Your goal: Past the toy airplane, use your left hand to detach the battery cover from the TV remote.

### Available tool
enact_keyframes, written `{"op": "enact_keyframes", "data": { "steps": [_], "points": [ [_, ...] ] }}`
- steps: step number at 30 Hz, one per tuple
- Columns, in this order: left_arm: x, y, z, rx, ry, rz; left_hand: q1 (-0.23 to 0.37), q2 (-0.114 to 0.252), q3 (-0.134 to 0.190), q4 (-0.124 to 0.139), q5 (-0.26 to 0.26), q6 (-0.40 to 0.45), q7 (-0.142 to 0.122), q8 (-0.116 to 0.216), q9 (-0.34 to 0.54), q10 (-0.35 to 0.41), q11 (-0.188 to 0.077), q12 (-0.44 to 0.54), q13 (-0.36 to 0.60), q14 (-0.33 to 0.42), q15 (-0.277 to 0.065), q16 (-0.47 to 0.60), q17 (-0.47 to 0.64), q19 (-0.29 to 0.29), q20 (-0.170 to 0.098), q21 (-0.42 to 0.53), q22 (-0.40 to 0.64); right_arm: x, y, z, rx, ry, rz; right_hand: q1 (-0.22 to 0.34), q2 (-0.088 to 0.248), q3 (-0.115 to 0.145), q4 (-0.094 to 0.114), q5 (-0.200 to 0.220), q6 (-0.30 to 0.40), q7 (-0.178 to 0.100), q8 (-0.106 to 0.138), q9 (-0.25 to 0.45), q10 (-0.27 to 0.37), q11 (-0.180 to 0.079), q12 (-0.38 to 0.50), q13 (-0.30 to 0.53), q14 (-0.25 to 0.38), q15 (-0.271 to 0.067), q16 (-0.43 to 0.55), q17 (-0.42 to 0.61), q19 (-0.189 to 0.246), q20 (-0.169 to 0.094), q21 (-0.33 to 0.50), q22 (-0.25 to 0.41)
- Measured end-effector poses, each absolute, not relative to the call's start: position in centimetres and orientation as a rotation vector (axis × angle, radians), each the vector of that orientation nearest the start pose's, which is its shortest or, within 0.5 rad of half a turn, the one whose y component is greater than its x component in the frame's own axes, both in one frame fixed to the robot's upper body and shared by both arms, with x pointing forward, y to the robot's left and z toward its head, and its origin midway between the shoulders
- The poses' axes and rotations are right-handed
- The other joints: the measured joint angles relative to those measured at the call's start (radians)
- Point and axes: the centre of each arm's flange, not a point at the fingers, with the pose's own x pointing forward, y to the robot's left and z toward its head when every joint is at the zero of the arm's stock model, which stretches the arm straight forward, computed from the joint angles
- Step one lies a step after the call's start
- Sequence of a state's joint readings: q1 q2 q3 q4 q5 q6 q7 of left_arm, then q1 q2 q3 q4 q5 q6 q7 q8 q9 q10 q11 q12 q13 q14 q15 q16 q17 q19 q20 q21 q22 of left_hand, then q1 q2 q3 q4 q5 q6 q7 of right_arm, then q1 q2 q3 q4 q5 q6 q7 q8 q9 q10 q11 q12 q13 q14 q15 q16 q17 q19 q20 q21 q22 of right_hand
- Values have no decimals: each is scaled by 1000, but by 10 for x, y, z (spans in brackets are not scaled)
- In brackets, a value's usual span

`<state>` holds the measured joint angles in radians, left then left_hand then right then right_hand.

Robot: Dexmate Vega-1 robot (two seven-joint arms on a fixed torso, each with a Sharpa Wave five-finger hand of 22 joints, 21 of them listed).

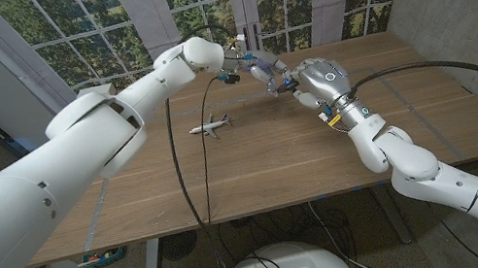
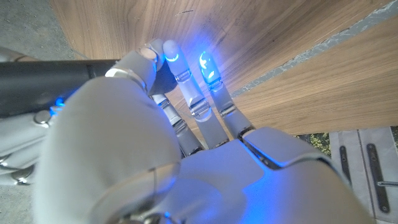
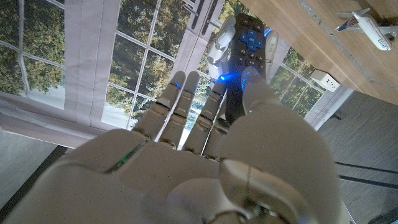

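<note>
Wooden table (image 1: 264,164) in front of tall paned windows (image 1: 196,3) with trees outside; concrete wall on the robot's right.

Nearest item on the table: toy airplane (image 1: 209,125), white, lying on the wood on its own, apart from both hands. It also shows in the right wrist view (image 3: 365,25).

Past the airplane, both hands meet above the far part of the table. Right hand (image 1: 317,81) is closing on the TV remote (image 3: 244,46) off the surface: thumb along one side, fingers (image 3: 186,102) extended behind it. Button face with blue keys is visible in the right wrist view.

Left hand (image 1: 257,67) is at the remote's far end, fingers (image 2: 208,87) fairly straight with lit blue tips. It grips the remote. Battery cover is not distinguishable in any view.
</note>
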<state>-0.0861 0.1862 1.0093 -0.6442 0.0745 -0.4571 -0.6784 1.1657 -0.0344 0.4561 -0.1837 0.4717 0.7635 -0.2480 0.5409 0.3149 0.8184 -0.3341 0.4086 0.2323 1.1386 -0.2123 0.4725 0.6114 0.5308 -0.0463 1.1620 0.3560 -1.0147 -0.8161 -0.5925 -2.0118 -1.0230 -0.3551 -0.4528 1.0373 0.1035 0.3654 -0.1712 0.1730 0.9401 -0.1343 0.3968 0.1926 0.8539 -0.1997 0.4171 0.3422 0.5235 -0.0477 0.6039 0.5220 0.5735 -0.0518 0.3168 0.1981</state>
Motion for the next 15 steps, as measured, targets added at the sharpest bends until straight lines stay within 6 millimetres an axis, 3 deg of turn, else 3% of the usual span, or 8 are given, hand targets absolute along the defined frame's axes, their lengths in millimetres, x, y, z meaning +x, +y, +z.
{"op": "enact_keyframes", "data": {
  "steps": [1,4,13,15],
  "points": [
    [667,28,167,1402,-591,-901,0,0,0,0,0,0,0,0,0,2,-2,0,0,0,0,0,0,0,0,5,-3,500,-184,2,-1553,-1093,-488,2,1,-2,-2,-1,0,0,16,0,11,-2,4,4,7,2,3,3,3,-2,2,0],
    [667,28,167,1403,-590,-905,0,0,0,0,0,0,0,0,1,7,-7,0,0,0,0,-7,2,-3,-3,8,-5,498,-184,0,-1529,-1119,-491,19,-1,-4,-4,3,7,7,32,0,25,-2,12,13,25,-2,11,13,7,-7,6,0],
    [666,27,164,1400,-576,-915,0,0,4,-4,0,7,-7,-9,6,23,-23,0,0,0,0,-7,4,-4,-4,22,-17,494,-184,-3,-1445,-1156,-466,78,-30,-12,-13,16,37,37,43,0,61,1,29,39,70,-10,29,43,7,-7,16,0],
    [666,27,163,1399,-573,-917,-4,-4,4,-4,0,7,-7,-9,5,23,-23,0,0,0,0,-7,7,-4,-4,25,-17,493,-184,-3,-1430,-1163,-460,90,-40,-12,-12,17,37,37,58,0,65,5,31,47,77,-10,32,51,7,-7,16,0]
  ]
}}
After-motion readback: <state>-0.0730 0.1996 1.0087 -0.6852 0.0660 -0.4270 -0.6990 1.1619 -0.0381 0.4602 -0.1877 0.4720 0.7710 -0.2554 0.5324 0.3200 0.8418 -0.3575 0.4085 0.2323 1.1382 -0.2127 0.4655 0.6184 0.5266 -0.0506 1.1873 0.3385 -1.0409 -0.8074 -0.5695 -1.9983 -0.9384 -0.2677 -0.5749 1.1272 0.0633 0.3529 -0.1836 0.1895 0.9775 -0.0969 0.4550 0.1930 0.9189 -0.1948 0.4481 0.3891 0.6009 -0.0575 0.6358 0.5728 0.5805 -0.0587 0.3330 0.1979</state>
